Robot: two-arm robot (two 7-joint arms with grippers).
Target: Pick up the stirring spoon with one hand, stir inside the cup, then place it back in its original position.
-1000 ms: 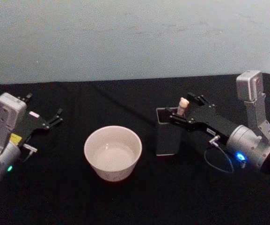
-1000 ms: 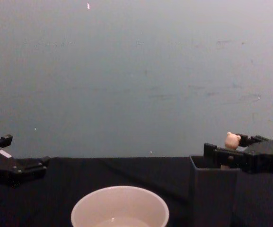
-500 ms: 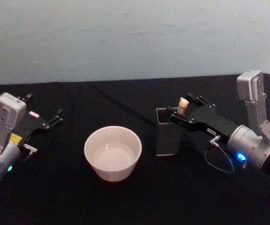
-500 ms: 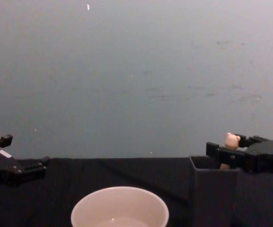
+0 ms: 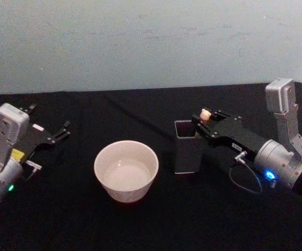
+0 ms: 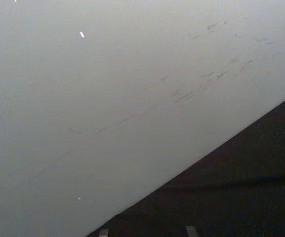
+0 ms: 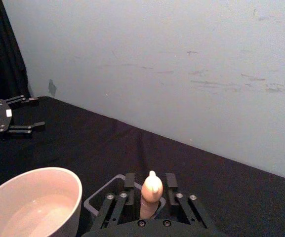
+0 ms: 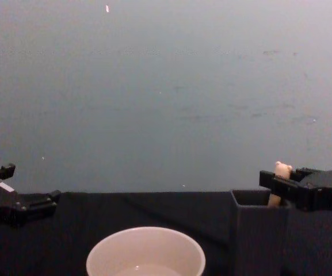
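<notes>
- You are looking at the pick-up step, as I judge it: the stirring spoon (image 8: 280, 169) is standing upright in the dark grey square holder (image 5: 186, 154), with only its peach handle and bear-head knob showing above the rim. The stem and bowl are hiding inside.
- The right pincer (image 7: 149, 177) is reaching in level from the robot's right and bracketing the handle just above the holder's rim. Its fingers are closing in, one on each side, with a slim gap showing at either side in the right wrist view, so nothing is being pinched.
- The cream-white cup (image 5: 120, 192) is sitting on the black counter (image 5: 140, 225) to the holder's left, near it but not touching. It appears to be holding a little pale liquid.
- The next move is calling for you to press the fingers onto the handle, then lift straight up until the spoon's bowl is clearing the holder's rim, and only then carry it left over the cup.
- The holder's own walls are standing in the way: pulling sideways too early is likely to drag or tip it. The handle is slim and smooth-looking, so an off-centre pinch is risking a twist.
- The left pincer (image 5: 54, 121) is hovering spread above the counter's far left, well apart from the cup and out of the path.
</notes>
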